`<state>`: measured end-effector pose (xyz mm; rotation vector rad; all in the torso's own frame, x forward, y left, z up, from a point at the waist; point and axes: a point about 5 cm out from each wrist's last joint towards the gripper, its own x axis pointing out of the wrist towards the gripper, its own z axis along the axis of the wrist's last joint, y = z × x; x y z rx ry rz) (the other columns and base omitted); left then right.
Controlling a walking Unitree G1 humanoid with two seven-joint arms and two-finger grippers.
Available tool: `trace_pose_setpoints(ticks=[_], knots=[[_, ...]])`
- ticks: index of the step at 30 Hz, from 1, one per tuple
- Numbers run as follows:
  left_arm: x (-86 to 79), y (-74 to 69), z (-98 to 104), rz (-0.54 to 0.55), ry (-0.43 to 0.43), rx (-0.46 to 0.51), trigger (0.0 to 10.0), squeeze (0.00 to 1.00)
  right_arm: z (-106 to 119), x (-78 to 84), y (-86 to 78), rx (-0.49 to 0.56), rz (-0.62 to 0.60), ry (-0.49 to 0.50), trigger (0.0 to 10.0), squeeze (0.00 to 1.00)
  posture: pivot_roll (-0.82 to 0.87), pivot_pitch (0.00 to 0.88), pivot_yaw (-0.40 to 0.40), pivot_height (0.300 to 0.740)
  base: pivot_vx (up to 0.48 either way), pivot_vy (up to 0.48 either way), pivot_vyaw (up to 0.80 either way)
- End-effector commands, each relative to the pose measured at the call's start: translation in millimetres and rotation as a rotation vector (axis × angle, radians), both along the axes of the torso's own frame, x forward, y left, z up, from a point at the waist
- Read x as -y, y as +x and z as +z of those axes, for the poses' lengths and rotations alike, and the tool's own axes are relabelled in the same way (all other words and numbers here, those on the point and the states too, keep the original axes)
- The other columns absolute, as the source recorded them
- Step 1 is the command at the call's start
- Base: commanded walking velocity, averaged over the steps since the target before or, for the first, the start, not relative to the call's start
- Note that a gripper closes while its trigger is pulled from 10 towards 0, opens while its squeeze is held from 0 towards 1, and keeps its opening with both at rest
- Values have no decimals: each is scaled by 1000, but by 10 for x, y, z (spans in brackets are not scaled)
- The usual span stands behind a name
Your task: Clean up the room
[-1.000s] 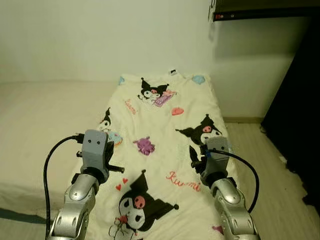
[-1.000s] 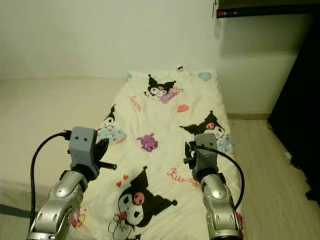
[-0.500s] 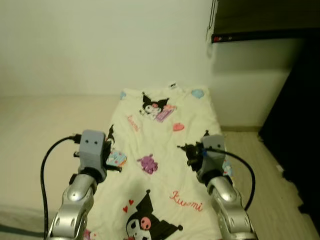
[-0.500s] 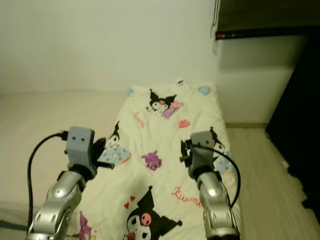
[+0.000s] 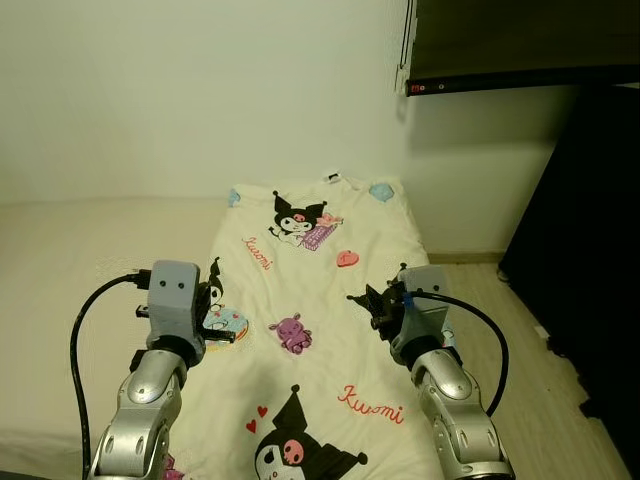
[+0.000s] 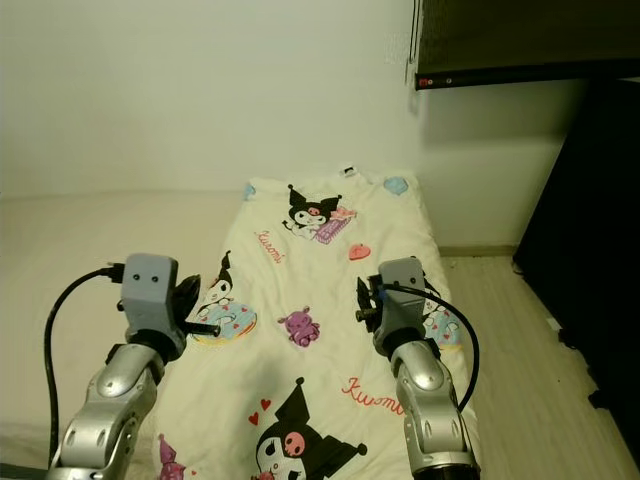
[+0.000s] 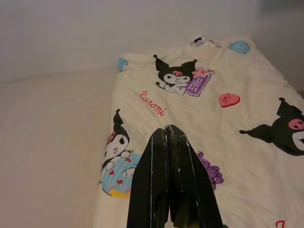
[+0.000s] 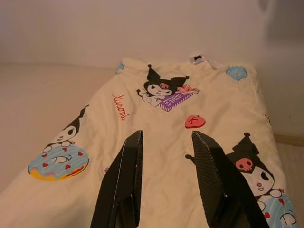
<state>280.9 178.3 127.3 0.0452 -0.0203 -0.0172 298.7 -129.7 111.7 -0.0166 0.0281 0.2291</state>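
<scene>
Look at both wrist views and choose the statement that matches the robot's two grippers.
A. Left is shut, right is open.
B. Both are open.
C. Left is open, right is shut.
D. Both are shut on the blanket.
A. In the left wrist view the left gripper has its black fingers pressed together, holding nothing, while the right gripper shows a clear gap between its fingers above the cartoon-print blanket.
</scene>
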Motion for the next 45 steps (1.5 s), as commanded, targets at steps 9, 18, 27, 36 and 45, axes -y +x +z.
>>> trace_pose_setpoints(ticks=[9,18,27,36,45], knots=[[-40,-41,-131,-12,21,-61,10000,0,-123,-27,-23,-44,3,2,10000,0,-85,22,36,740,0,0,0],[9,-28,-149,-13,18,-69,10000,0,-153,-3,0,-66,-16,-1,10000,0,-81,23,34,740,0,0,0],[5,-27,-169,2,-4,-86,10000,0,-187,19,19,-71,-45,-17,10000,0,-75,21,41,740,0,0,0],[102,10,-173,-48,-21,-98,10000,0,-140,131,90,-61,-97,-13,10000,0,-92,18,62,740,0,0,0],[108,38,-187,-47,-42,-116,10000,0,-166,133,81,-80,-113,0,10000,0,-96,16,55,740,0,0,0]])
